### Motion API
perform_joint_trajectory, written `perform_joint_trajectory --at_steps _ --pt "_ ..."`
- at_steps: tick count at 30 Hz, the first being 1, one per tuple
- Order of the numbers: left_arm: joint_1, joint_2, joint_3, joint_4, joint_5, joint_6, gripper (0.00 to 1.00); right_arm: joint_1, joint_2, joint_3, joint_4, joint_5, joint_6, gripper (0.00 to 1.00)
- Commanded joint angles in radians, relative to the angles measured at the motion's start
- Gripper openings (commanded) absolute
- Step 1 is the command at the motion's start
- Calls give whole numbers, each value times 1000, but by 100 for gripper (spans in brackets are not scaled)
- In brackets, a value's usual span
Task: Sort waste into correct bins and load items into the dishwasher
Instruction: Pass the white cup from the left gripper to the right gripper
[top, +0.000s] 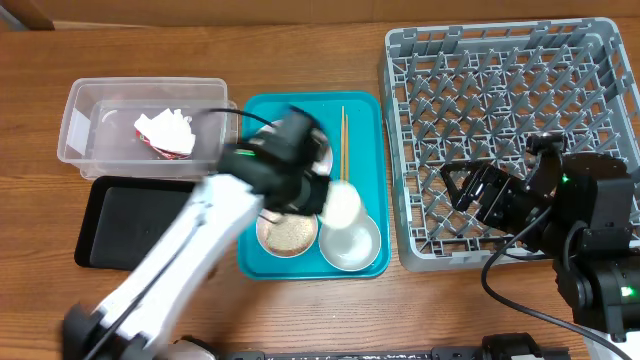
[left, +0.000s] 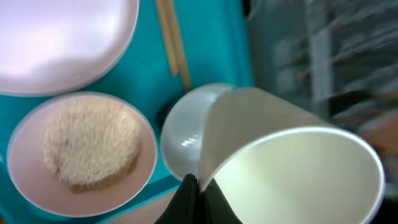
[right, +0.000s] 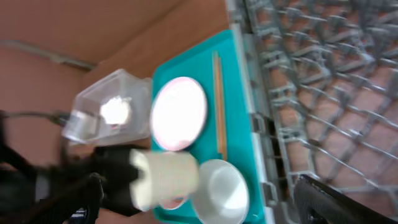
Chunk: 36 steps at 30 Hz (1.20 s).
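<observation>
While stretched over the teal tray (top: 365, 110), the left end effector (left: 198, 190) grips the cup (left: 292, 168) sideways.

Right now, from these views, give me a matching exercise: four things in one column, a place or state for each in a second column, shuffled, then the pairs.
Things
1. small white cup
2. small pink bowl
3. crumpled white paper scraps
4. thin wooden chopsticks

Places or states
A. inside the clear plastic tub
B. lying loose on the teal plastic tray, beside the pale round plate
C. gripped by the left gripper
D. holding white rice-like grains

Pairs: 1-C, 2-D, 3-A, 4-B
</observation>
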Motion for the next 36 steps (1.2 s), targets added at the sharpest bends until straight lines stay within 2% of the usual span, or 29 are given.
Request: perform_joint_trajectory --at_steps 1,2,4,10,17,22,29,36 --pt "205 -101 35 -5 537 230 4 -1 4 13 74 -259 -145 100" --pt "296 -104 35 -24 765 311 4 7 15 10 118 -413 -233 100" --pt "373 -97 35 -59 928 373 4 34 39 10 164 -551 -304 100" --pt "409 -84 35 -162 1082 469 4 151 123 10 331 -647 -312 100" --pt "396 -85 35 -177 1113 471 4 274 200 10 473 -643 -312 100" --pt "396 -85 35 -199 1113 472 4 278 227 10 494 -648 -305 100" --pt "396 -85 35 -201 1112 472 4 279 227 10 511 -686 -305 82" --pt "396 -85 35 -201 1103 472 4 279 227 10 546 -807 -305 77"
